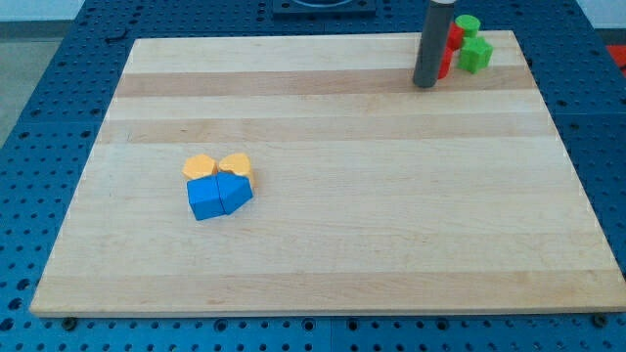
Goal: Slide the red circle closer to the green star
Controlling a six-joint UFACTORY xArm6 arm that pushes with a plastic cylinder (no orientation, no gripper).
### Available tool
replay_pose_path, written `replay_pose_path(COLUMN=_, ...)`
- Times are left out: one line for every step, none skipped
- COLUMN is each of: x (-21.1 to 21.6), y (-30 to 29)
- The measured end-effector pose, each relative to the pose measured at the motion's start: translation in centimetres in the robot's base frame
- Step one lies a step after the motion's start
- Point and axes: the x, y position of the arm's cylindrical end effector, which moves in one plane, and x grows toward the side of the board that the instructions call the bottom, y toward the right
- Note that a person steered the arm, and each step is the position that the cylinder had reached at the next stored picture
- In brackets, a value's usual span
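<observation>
The rod's tip (pixel 425 86) sits on the wooden board (pixel 333 244) at the far right, touching the left side of the red block (pixel 451 49), whose shape is partly hidden. It has no jaws, only a plain rod. The green star (pixel 476 55) stands just to the red block's right, with a green round block (pixel 469 25) behind. Two orange blocks (pixel 217 166) and two blue blocks (pixel 218 197) cluster near the left.

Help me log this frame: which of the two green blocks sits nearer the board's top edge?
The green block behind the red ones, at the view's top; the other green block lies lower, right of my tip.
</observation>
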Motion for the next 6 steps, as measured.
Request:
replay_pose_path(x=-0.1, y=-1.9)
replay_pose_path(x=-1.1, y=-2.1)
replay_pose_path(x=-2.5, y=-1.5)
replay_pose_path(x=-3.6, y=-0.4)
replay_pose_path(x=-3.8, y=0.6)
replay_pose_path(x=-3.4, y=0.9)
